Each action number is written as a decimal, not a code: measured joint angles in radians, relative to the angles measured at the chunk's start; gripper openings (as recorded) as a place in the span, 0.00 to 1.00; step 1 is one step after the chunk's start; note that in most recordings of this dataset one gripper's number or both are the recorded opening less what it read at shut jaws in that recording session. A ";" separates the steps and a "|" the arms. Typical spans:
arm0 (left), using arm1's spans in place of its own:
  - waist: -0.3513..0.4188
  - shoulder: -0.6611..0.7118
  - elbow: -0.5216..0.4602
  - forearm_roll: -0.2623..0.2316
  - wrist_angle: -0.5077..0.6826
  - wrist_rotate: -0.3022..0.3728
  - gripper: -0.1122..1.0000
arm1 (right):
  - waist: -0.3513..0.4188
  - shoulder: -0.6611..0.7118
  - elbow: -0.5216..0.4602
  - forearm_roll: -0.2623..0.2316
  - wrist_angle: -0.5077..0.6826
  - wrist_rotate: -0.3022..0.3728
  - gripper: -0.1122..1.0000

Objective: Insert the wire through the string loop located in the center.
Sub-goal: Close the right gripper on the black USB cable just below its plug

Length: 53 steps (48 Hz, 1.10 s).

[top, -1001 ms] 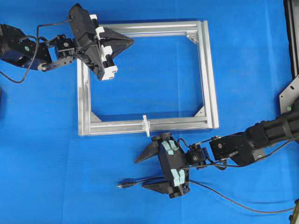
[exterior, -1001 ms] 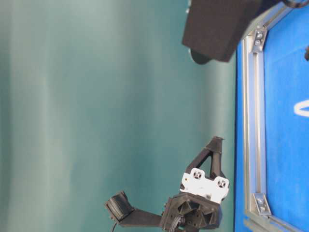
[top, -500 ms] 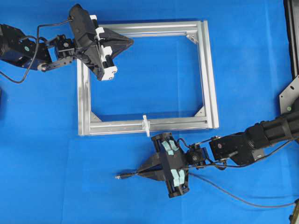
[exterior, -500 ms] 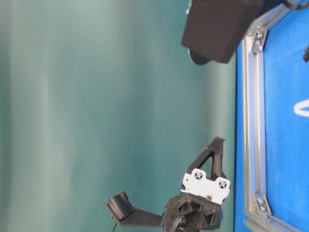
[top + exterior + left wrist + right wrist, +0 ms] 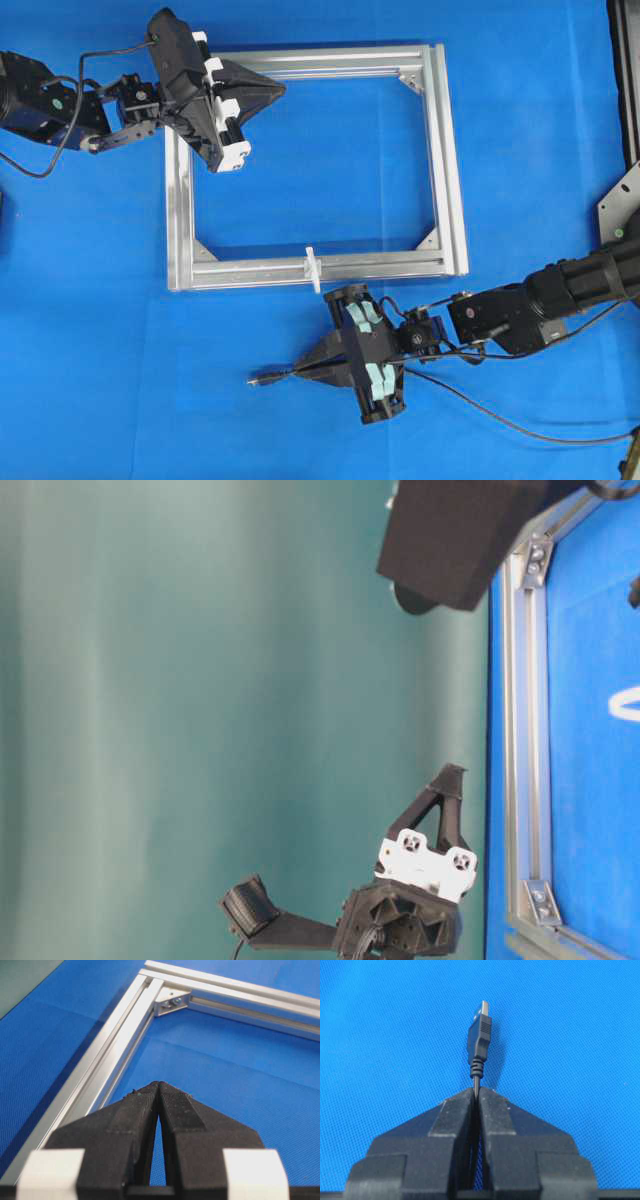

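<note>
The wire (image 5: 500, 420) lies on the blue bench (image 5: 100, 380), below the metal frame (image 5: 450, 170), with its plug (image 5: 480, 1035) just ahead of the right gripper (image 5: 300, 369), whose jaws are closed on the cable behind the plug. The grasp seems done. Next I think the plug must be lifted and aimed at the string loop (image 5: 313, 268), which stands on the frame's near bar. The left gripper (image 5: 283, 89) hangs over the frame's far corner, jaws closed on nothing.

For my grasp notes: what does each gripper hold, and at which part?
Right gripper holds the wire just behind its plug. Left gripper is shut, holding nothing.
</note>
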State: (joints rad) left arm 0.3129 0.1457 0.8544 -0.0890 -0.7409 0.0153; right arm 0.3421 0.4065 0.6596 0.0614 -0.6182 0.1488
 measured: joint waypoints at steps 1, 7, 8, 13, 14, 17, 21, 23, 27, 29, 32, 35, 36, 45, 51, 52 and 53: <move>-0.002 0.000 0.000 0.000 0.000 0.000 0.10 | 0.000 -0.002 0.000 0.000 0.005 0.000 0.07; 0.000 0.000 0.000 0.000 0.000 0.000 0.10 | 0.003 -0.032 0.002 0.000 0.046 0.002 0.07; 0.000 0.000 0.000 0.000 0.000 0.000 0.10 | 0.000 -0.037 0.002 0.000 0.052 0.002 0.07; -0.002 0.000 0.000 0.000 0.000 0.000 0.10 | 0.000 -0.075 0.000 0.000 0.094 -0.003 0.07; -0.002 0.000 0.000 0.000 0.000 0.000 0.10 | 0.000 -0.084 0.000 0.000 0.103 -0.005 0.07; 0.000 0.000 0.000 0.000 0.000 0.000 0.10 | 0.000 -0.118 -0.002 0.000 0.137 -0.006 0.07; 0.000 0.000 0.000 0.000 -0.002 0.000 0.10 | 0.000 -0.164 -0.003 0.000 0.183 -0.008 0.07; 0.000 -0.002 0.002 0.000 0.000 0.000 0.10 | 0.000 -0.184 -0.005 -0.002 0.199 -0.009 0.07; -0.002 -0.003 0.003 0.000 0.000 0.000 0.10 | 0.000 -0.213 -0.006 0.000 0.227 -0.011 0.07; 0.000 -0.003 0.005 0.000 0.000 0.000 0.10 | 0.000 -0.218 -0.006 -0.002 0.235 -0.011 0.07; 0.000 -0.003 0.008 0.000 0.000 0.000 0.10 | 0.000 -0.219 -0.006 -0.002 0.242 -0.011 0.07; 0.000 -0.005 0.011 0.000 0.000 -0.002 0.10 | 0.000 -0.219 -0.006 -0.002 0.245 -0.011 0.07; -0.002 -0.005 0.011 0.000 0.000 0.000 0.10 | 0.000 -0.219 -0.006 -0.002 0.244 -0.011 0.07; 0.000 -0.008 0.014 0.000 -0.002 0.000 0.10 | 0.000 -0.219 -0.006 -0.002 0.245 -0.011 0.07; 0.000 -0.008 0.015 0.000 0.000 0.000 0.10 | 0.000 -0.219 -0.006 -0.002 0.245 -0.012 0.07; 0.000 -0.008 0.015 0.000 0.000 0.000 0.10 | 0.000 -0.219 -0.006 -0.002 0.247 -0.012 0.07; 0.000 -0.006 0.015 0.000 0.000 -0.002 0.10 | 0.000 -0.219 -0.006 -0.002 0.247 -0.012 0.07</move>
State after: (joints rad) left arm 0.3129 0.1396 0.8698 -0.0890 -0.7409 0.0138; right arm 0.3421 0.1871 0.6535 0.0598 -0.3712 0.1365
